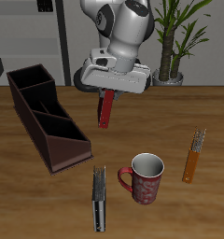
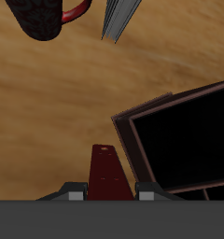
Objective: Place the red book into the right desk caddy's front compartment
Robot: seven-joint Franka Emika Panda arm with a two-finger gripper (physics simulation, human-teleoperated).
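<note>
My gripper (image 1: 106, 94) is shut on the red book (image 1: 106, 111), a slim dark red hardcover that hangs upright below the fingers, clear of the table. The right desk caddy (image 1: 45, 116), a long dark brown open box split by dividers, stands on the table beside the book, a short gap away. Its nearest end section points toward the table's front edge. In the wrist view the red book (image 2: 106, 175) sits between my fingers (image 2: 77, 196), with the caddy's open section (image 2: 179, 140) close beside it.
A red patterned mug (image 1: 144, 177) stands near the table's front edge. A dark grey book (image 1: 99, 198) lies beside it and an orange book (image 1: 194, 156) lies farther off. A potted plant (image 1: 175, 42) stands at the back.
</note>
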